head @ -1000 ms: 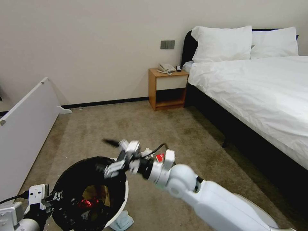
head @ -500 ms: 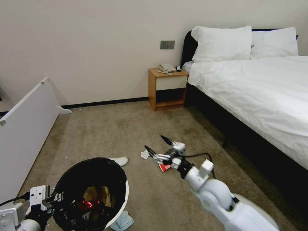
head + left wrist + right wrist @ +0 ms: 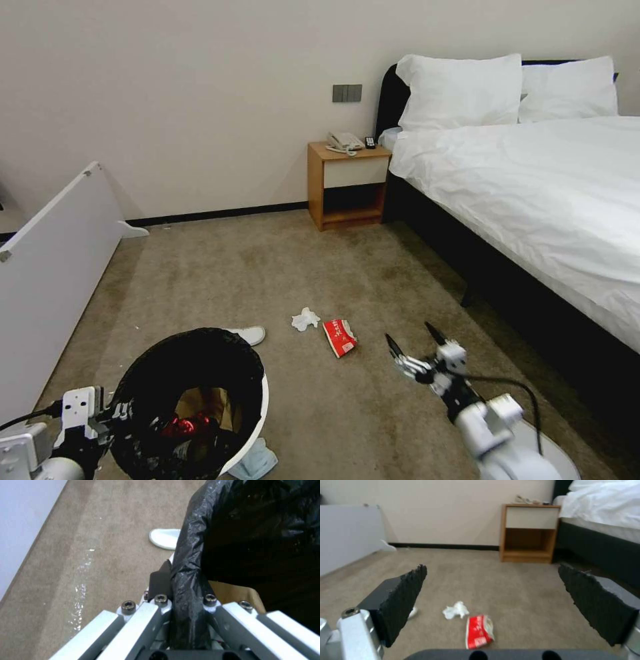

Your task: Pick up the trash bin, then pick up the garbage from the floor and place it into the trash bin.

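item, trash bin [image 3: 250, 427]: white, black bag folded over the rim, low at my left in the head view. my left gripper [image 3: 181, 593] is clamped on its rim, one jaw outside the bag and one inside. inside i see brown paper [image 3: 203, 403] and something red [image 3: 183, 423].

item, right gripper [image 3: 412, 340]: low over the carpet at my right, jaws spread wide, nothing between them.

item, red-white packet [image 3: 339, 337]: flat on the carpet, ahead of the right gripper and toward my left, near but apart from it. in the right wrist view it lies on the floor beyond the two dark pads [image 3: 400, 597], closer to one pad than the other.

item, white tissue [image 3: 305, 319]: crumpled, just beside the packet on its far side.

item, white slipper [image 3: 248, 334]: on the carpet close behind the bin.

item, light-blue cloth [image 3: 257, 461]: on the floor against the bin's near side.
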`<state>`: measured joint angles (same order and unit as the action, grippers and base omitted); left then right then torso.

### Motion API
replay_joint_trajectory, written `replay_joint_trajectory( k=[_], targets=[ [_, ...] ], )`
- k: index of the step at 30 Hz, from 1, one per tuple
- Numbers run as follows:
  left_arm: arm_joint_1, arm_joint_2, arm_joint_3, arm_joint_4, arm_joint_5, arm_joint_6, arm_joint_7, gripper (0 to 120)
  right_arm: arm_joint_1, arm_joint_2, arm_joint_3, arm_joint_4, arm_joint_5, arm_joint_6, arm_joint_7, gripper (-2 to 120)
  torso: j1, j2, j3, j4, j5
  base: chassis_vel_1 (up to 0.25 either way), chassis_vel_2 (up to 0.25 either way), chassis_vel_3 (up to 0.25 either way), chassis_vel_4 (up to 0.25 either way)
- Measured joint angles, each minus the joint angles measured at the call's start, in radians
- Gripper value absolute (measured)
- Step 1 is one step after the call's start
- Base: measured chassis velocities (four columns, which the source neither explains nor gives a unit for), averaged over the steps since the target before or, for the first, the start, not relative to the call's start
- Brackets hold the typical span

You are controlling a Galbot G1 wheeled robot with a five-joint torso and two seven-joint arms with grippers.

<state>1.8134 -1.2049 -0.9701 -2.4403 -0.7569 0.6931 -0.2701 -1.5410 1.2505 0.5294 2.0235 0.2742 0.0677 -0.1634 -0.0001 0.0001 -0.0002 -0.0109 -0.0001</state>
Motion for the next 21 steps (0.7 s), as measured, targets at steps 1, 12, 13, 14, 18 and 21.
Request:
replay_joint_trajectory(
  k=[1, 12, 13, 14, 18, 21],
  targets=[
    [0.002, 0.0, 0.0, 0.002, 0.001, -0.002, 0.0, 3, -0.018, 0.016, 0.008, 0.003, -0.016, 0.009, -0.005, 100, 0.0, 0.0, 0.0, -0.0001, 0.0, 0.0, 0.0, 0.0, 0.0],
    [0.003, -0.001, 0.006, 0.028, -0.006, -0.013, 0.009, 3, -0.062, 0.107, 0.018, 0.015, -0.076, 0.042, -0.025, 100, 0.0, 0.0, 0.0, 0.0, 0.0, 0.0, 0.0, 0.0, 0.0],
    [0.0, -0.001, 0.006, 0.03, -0.009, -0.014, 0.01, 3, -0.062, 0.107, 0.014, 0.01, -0.076, 0.04, -0.025, 100, 0.0, 0.0, 0.0, 0.0001, -0.0001, 0.0, 0.0, 0.0, 0.0],
    [0.0, -0.001, 0.006, 0.03, -0.009, -0.014, 0.01, 3, -0.062, 0.107, 0.014, 0.01, -0.076, 0.04, -0.025, 100, 0.0, 0.0, 0.0, 0.0001, -0.0001, 0.0, 0.0, 0.0, 0.0],
    [-0.006, 0.001, 0.006, 0.033, -0.014, -0.014, 0.01, 3, -0.068, 0.101, 0.009, 0.004, -0.075, 0.039, -0.025, 100, 0.0, 0.0, 0.0, -0.0002, 0.0, 0.0, 0.0, 0.0, 0.0],
    [-0.008, 0.001, 0.006, 0.034, -0.015, -0.014, 0.01, 3, -0.071, 0.098, 0.005, 0.005, -0.074, 0.037, -0.025, 100, 0.0, 0.0, 0.0, -0.0003, 0.0, 0.0, 0.0, 0.0, 0.0]
  ],
)
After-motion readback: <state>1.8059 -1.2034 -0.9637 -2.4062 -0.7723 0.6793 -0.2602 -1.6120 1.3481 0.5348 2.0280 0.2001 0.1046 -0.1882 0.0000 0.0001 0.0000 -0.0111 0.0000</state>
